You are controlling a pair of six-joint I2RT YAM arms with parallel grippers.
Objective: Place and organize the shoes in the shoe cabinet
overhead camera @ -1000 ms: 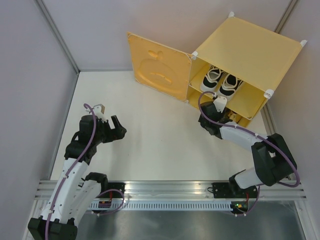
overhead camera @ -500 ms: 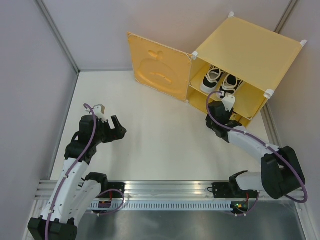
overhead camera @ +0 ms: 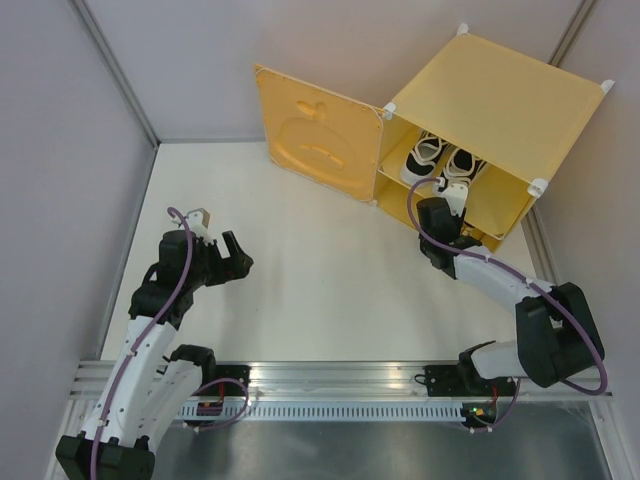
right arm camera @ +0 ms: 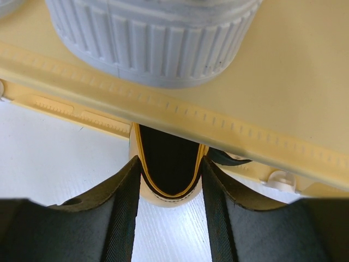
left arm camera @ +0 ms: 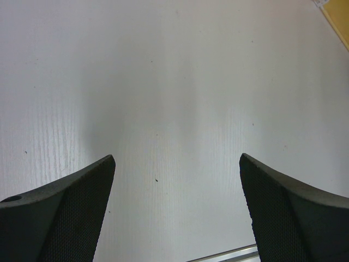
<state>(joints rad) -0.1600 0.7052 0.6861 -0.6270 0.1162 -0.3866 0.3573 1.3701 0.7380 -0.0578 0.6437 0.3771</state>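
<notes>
The yellow-orange shoe cabinet (overhead camera: pixel 500 100) stands at the back right with its door (overhead camera: pixel 315 135) swung open to the left. The two white sneakers (overhead camera: pixel 443 160) sit side by side on its inner shelf. My right gripper (overhead camera: pixel 452 200) is at the mouth of the lower compartment, shut on the heel of a gold loafer (right arm camera: pixel 166 164) with a black inside. In the right wrist view the loafer points in under the shelf (right arm camera: pixel 262 103), with a sneaker's ribbed sole (right arm camera: pixel 152 38) above. My left gripper (overhead camera: pixel 238 258) is open and empty over the bare table (left arm camera: pixel 174 82).
A dark shape (right arm camera: pixel 229 158) lies under the shelf just right of the held loafer; I cannot tell what it is. Grey walls close the table on the left, back and right. A metal rail (overhead camera: pixel 340 375) runs along the near edge.
My right gripper has moved up and right to the mouth of the cabinet's lower compartment, under the shelf. The left arm has not moved.
</notes>
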